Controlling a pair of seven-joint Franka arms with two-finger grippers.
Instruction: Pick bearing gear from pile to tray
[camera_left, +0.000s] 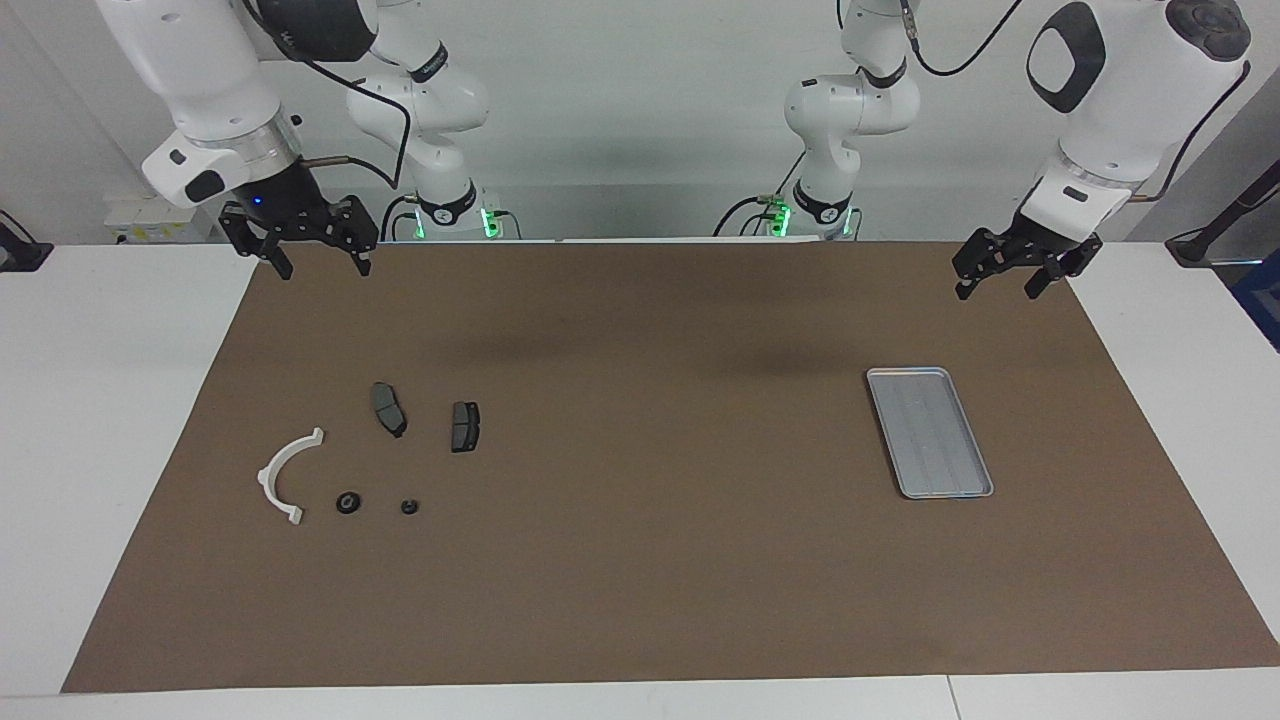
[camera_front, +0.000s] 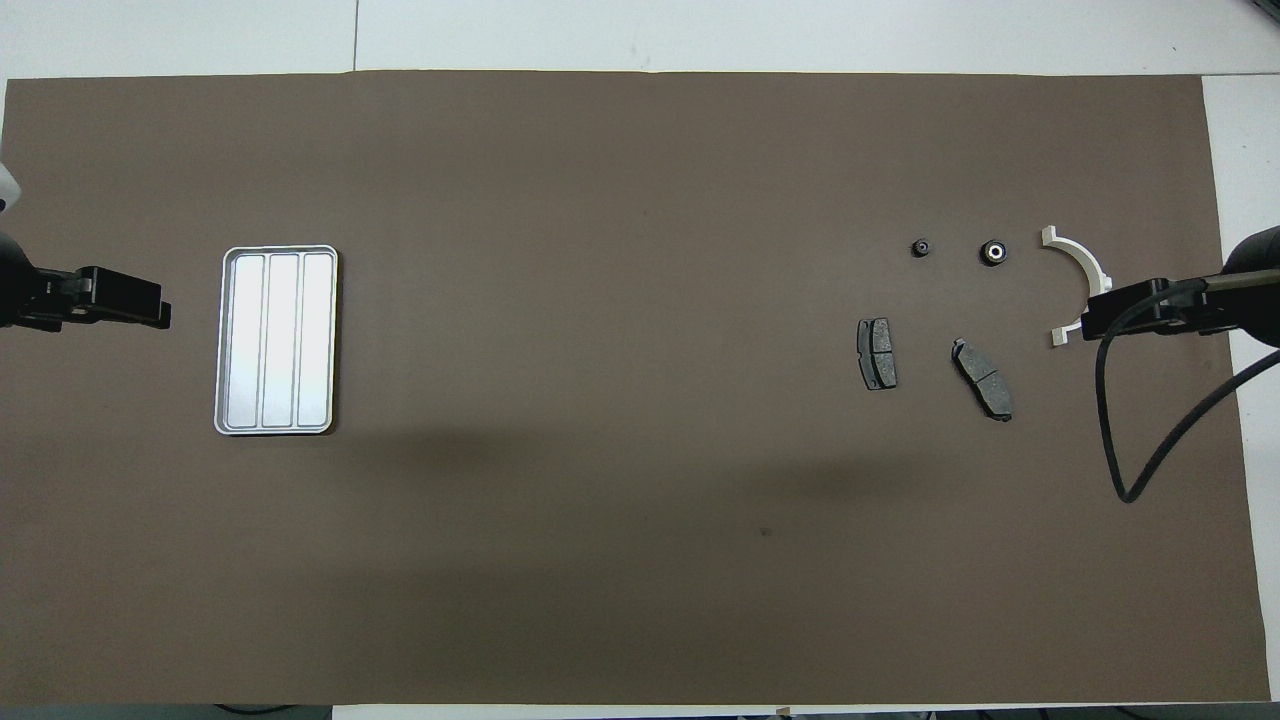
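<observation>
The pile lies on the brown mat (camera_left: 640, 560) toward the right arm's end: a white arc (camera_left: 285, 470) (camera_front: 1080, 268), two dark brake-pad pieces (camera_left: 388, 408) (camera_left: 465, 425), and two small black round pieces (camera_left: 347, 503) (camera_left: 408, 507). I cannot tell which round piece is the bearing gear. The silver tray (camera_left: 930, 432) (camera_front: 277, 340) sits empty toward the left arm's end. My right gripper (camera_left: 322, 268) (camera_front: 1085, 322) hangs open, high over the mat's edge by the arc. My left gripper (camera_left: 997, 292) (camera_front: 150, 312) waits open above the mat beside the tray.
White tabletop (camera_left: 110, 400) borders the mat at both ends. A black cable (camera_front: 1130, 440) loops down from the right wrist over the mat's end. The two arm bases (camera_left: 445, 210) (camera_left: 820, 210) stand at the table's edge.
</observation>
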